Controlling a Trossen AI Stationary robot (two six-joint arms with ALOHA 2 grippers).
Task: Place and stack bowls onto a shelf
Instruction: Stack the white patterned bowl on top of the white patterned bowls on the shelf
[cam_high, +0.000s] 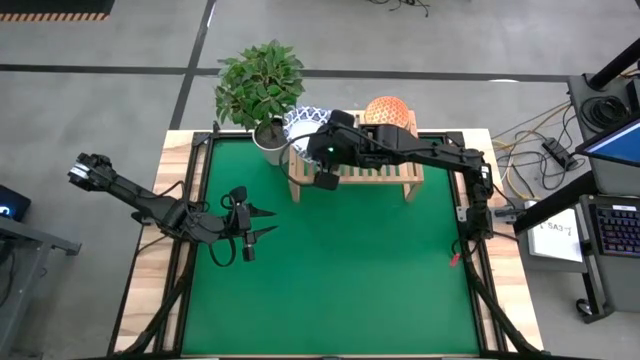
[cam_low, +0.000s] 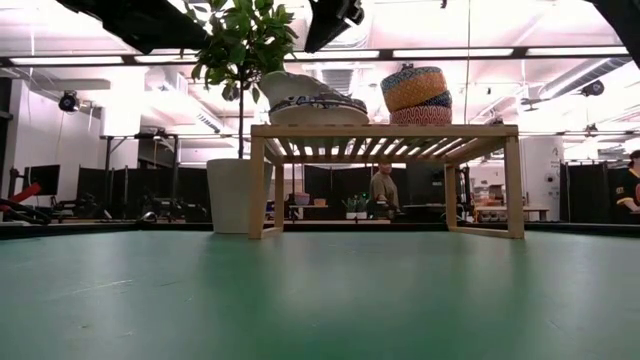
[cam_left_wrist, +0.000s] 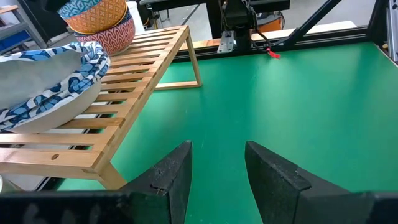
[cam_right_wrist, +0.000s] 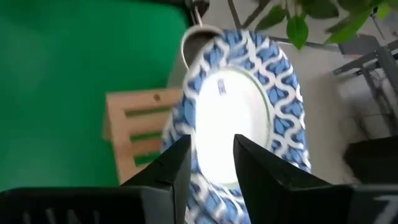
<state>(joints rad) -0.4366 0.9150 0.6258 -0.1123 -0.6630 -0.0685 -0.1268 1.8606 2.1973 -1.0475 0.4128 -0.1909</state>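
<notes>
Blue-rimmed white bowls (cam_high: 303, 121) sitting tilted at shelf (cam_high: 400, 172) end beside pot (cam_high: 270, 146); small bowls (cam_high: 386, 109) stacked alongside. Hovering right gripper (cam_high: 322, 170) overhead, jaws narrowly parted, empty. Nudging stack level before retreating. Parking left gripper (cam_high: 257, 223) partly open above mat.
</notes>
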